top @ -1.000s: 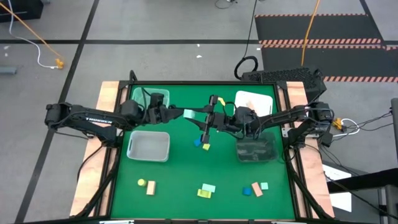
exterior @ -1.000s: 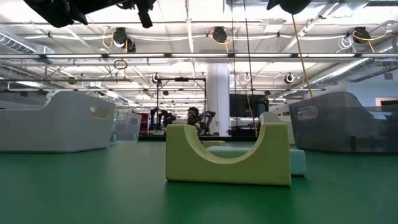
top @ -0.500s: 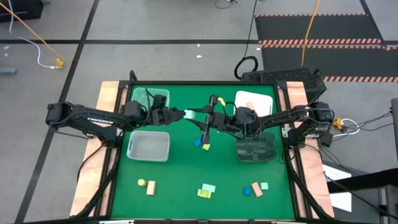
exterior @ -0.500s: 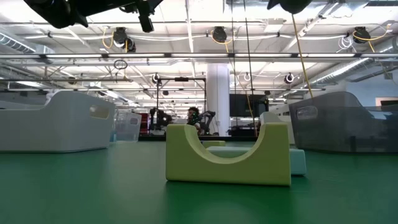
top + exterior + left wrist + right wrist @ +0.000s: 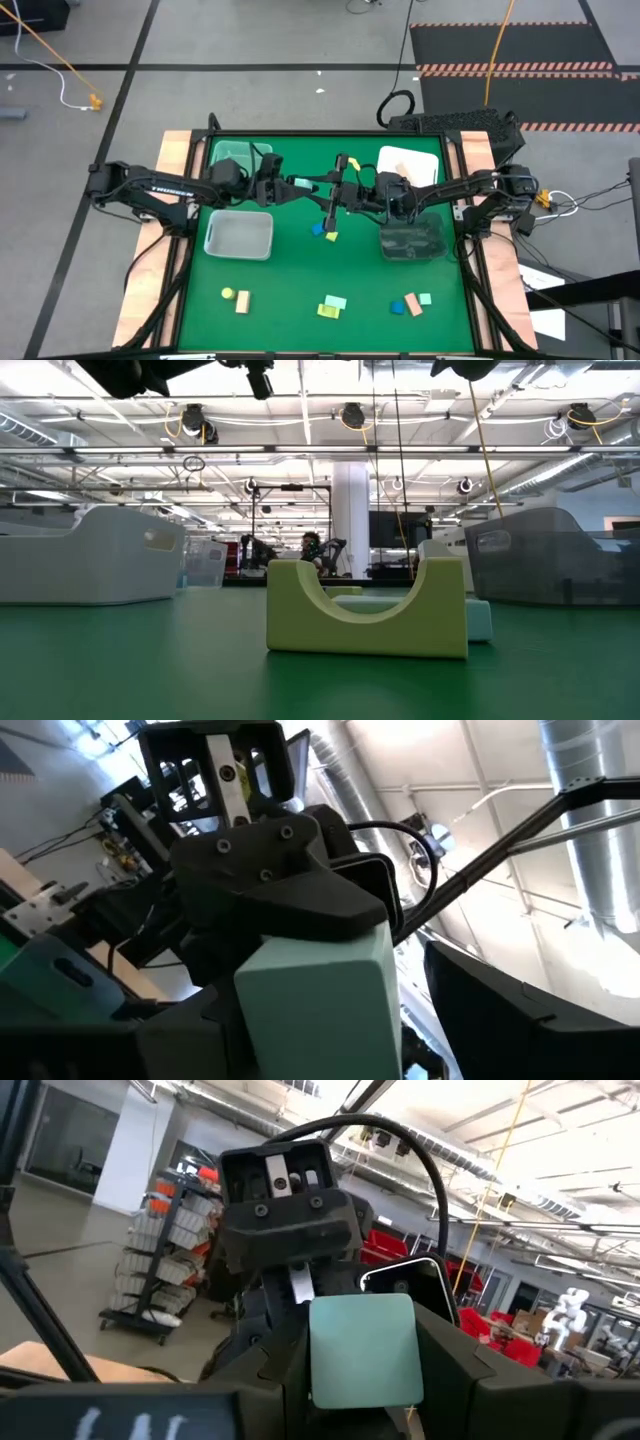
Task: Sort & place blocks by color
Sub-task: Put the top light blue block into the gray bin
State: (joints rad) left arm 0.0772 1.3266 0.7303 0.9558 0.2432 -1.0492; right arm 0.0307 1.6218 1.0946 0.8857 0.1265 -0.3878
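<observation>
A mint-teal bar block (image 5: 301, 184) hangs in the air over the middle of the green table (image 5: 290, 280). My right gripper (image 5: 338, 186) reaches in from the right and is shut on it; the right wrist view shows the block's end face (image 5: 363, 1348). My left gripper (image 5: 290, 184) comes from the left and is open. Its fingers stand on either side of the block's other end (image 5: 320, 1000), with a gap showing beside it. More blocks lie on the table: a blue and yellow pair (image 5: 325, 233) and a yellow-green arch (image 5: 367, 622). My right gripper pinches the mint-teal block between its two fingers, on two opposite sides (image 5: 325, 1375) at the end toward the table's right. The fingers come roughly level from the right and lie along the bar. The block is lifted clear, well above the table.
A clear tray (image 5: 243, 158) and a white tray (image 5: 238, 233) stand on the left; a white tray (image 5: 408, 165) and a dark tray (image 5: 410, 241) stand on the right. Loose blocks lie along the near edge (image 5: 242, 302), (image 5: 332, 306), (image 5: 410, 302).
My left gripper has moved toward the table's right, up to the mint-teal block, so its fingers now cover more of the bar's left end. The block and my right gripper have stayed where they were.
</observation>
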